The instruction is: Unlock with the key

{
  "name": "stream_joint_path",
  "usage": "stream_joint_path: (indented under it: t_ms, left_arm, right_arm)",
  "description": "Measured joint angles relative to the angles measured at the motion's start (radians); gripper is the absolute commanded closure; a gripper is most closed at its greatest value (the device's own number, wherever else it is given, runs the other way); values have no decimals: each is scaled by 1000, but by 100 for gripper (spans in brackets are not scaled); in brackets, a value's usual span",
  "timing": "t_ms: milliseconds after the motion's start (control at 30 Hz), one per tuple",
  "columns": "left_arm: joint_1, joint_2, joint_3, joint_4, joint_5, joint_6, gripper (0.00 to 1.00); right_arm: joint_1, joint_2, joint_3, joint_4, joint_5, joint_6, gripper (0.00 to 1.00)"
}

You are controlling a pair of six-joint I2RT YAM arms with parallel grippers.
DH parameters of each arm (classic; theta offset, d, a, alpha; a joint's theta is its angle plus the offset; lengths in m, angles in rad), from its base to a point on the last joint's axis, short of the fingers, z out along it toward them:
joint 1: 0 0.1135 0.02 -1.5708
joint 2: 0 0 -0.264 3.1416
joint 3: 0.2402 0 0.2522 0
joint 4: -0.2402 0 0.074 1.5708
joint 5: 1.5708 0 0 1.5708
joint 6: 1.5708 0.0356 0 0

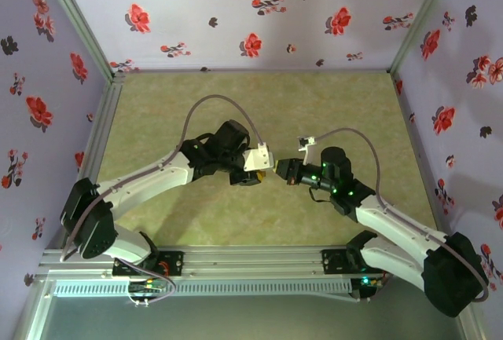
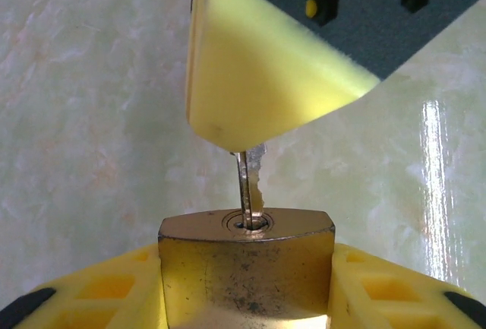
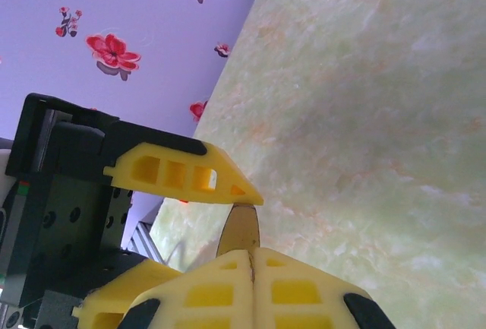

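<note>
The brass padlock sits keyhole-up between the yellow fingers of my left gripper, which is shut on its sides. The thin grey key stands upright with its tip in the keyhole. Its head is hidden inside the yellow fingers of my right gripper, which is shut on it. In the right wrist view the right gripper has its fingers pressed together, and the padlock's brass face shows just beyond them. From above, the left gripper and right gripper meet tip to tip over mid-table.
The pale green marbled table stretches around both arms. Flowered purple walls close it in at the back and on both sides. An aluminium rail runs along the near edge by the arm bases.
</note>
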Motion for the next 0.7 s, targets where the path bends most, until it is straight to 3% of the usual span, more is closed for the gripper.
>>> stream_joint_path:
  t_ms: [333,700]
  left_arm:
    - [2,2,0,-2,25,-5,100]
    - [10,36,-48,60,151,90,100]
  right_arm:
    - [6,-24,1,-21,27,-2,100]
    - [29,-190,53,-395,131,-6,100]
